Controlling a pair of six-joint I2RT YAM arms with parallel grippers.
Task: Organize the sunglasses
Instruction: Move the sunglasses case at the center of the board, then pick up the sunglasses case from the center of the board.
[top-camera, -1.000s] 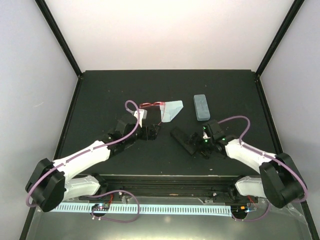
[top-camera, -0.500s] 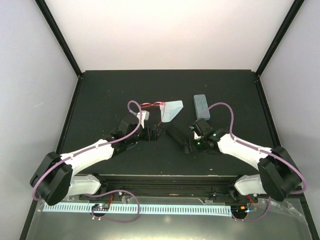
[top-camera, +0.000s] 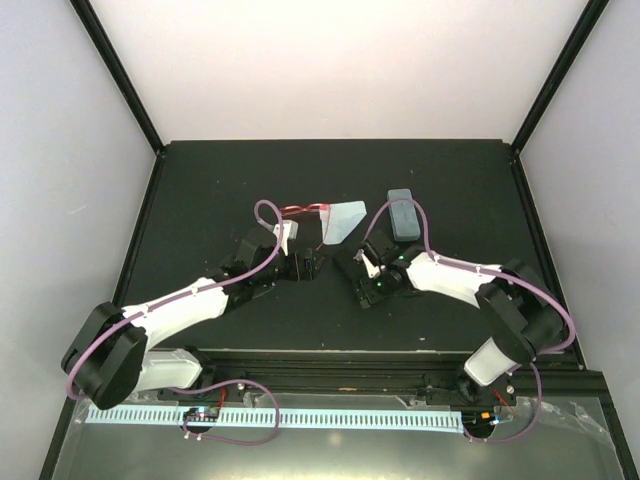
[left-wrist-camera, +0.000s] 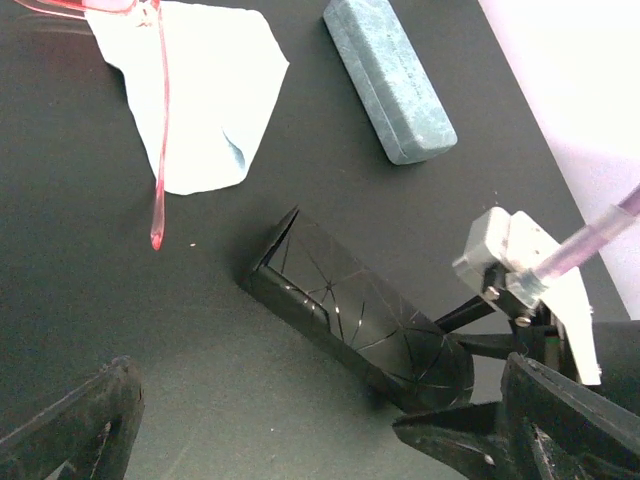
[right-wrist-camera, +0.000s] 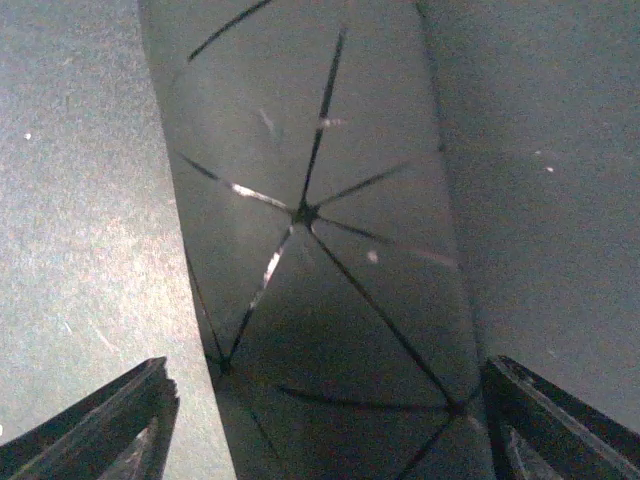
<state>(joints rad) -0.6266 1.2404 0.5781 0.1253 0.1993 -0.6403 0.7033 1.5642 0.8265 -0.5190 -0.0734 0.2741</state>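
1. Top camera first. The red wire-framed sunglasses (top-camera: 303, 211) sit toward the far middle of the black table (top-camera: 200, 190), right up against the crumpled light blue cleaning cloth (top-camera: 346, 219), with one arm trailing along the cloth's left edge. The oblong pale blue case (top-camera: 403, 214) lies just right of the cloth. Nearer the arms there's an oblong black faceted case (top-camera: 348, 264) lying at a slant. The left gripper (top-camera: 308, 264) hangs just left of that black case and near the red pair, touching neither. The right gripper (top-camera: 370, 286) is down over the case's near end.

2. Left wrist camera. Its fingers (left-wrist-camera: 70, 430) stand wide apart at the bottom corners with only bare table between them, so nothing's held. Up top, the red pair's lens area is mostly cut off by the frame edge; one thin red arm runs down across the cloth and its tip rests on the table. The black case lies below the cloth, apart from it.

3. Right wrist camera. Pretty much all black case, with star-shaped crease lines on it. The fingers (right-wrist-camera: 110, 425) are spread either side of the case, straddling it, with a gap showing only on the left, so it's not clamped.
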